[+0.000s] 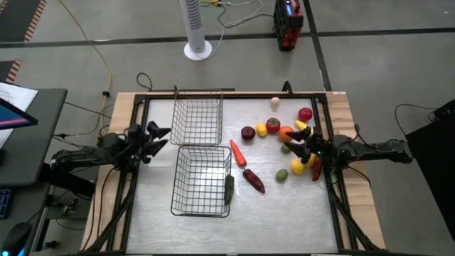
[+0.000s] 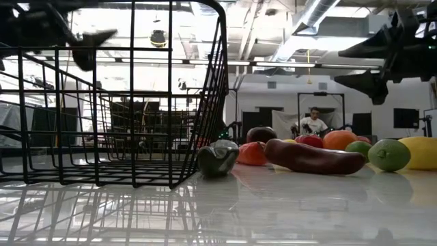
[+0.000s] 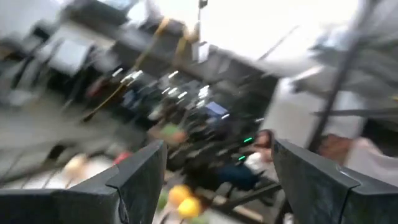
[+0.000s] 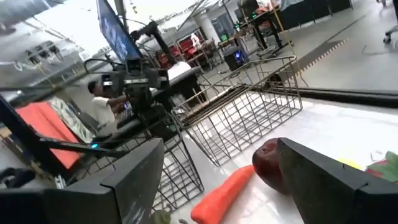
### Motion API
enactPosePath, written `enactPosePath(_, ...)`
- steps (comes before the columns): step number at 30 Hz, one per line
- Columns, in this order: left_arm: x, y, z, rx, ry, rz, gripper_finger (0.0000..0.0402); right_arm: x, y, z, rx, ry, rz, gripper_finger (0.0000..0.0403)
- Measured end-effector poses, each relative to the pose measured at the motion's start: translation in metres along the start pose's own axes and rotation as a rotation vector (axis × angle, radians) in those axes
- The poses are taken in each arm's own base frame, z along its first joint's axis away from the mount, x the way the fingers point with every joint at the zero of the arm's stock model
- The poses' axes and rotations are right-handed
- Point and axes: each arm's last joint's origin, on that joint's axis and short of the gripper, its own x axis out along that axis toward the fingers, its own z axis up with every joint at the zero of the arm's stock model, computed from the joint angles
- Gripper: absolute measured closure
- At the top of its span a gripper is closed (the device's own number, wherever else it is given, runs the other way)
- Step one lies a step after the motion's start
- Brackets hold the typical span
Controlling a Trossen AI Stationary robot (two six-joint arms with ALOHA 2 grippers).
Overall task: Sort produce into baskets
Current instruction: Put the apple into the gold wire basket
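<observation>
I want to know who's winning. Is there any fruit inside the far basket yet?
No, in the high view the far basket shows only bare mesh, while the produce lies loose on the table.

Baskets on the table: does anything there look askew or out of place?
Nothing looks spilled or damaged. One oddity: a dark green, lumpy toy vegetable lies on the table against the outside of the nearer black wire-mesh basket, not inside it. Both baskets look empty.

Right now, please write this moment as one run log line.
left gripper: open, empty, beside baskets | right gripper: open, empty, over produce | baskets: no produce inside
</observation>
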Motion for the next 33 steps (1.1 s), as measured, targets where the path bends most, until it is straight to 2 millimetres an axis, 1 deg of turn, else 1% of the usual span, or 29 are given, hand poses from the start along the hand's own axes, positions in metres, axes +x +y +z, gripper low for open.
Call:
enactPosePath(2,0.000,-0.003,0.005,0.040,-0.041,-0.046,0.0123,0.000,0.000,0.002,0.009,-0.022,-0.001,0.0065)
enactPosePath(5,0.000,-0.003,0.008,0.052,-0.080,-0.023,0.0123,0.000,-0.001,0.006,0.020,-0.077,-0.038,0.0065)
enactPosePath(10,0.006,-0.001,0.006,0.066,0.002,0.070,0.0123,0.001,-0.006,0.011,0.027,-0.160,-0.153,0.0065)
enactPosePath(14,0.023,0.000,0.006,0.098,0.102,0.148,0.0123,0.001,-0.009,0.014,0.046,-0.188,-0.190,0.0065)
enactPosePath(16,0.037,-0.002,0.011,0.124,0.156,0.174,0.0123,0.001,-0.010,0.014,0.078,-0.188,-0.180,0.0065)
enactPosePath(18,0.056,-0.003,0.017,0.158,0.228,0.195,0.0123,0.002,-0.009,0.013,0.082,-0.172,-0.158,0.0065)
enactPosePath(21,0.090,-0.002,0.020,0.206,0.380,0.217,0.0123,0.004,-0.007,0.010,0.089,-0.116,-0.113,0.0065)
enactPosePath(25,0.136,-0.001,0.023,0.268,0.560,0.219,0.0123,0.008,-0.006,0.001,0.106,-0.030,-0.111,0.0065)
enactPosePath(29,0.177,0.006,0.012,0.345,0.738,0.231,0.0123,0.012,-0.002,-0.007,0.067,0.040,-0.097,0.0065)
enactPosePath(33,0.213,0.012,0.001,0.383,0.852,0.212,0.0123,0.016,0.005,-0.009,0.015,0.049,-0.049,0.0065)
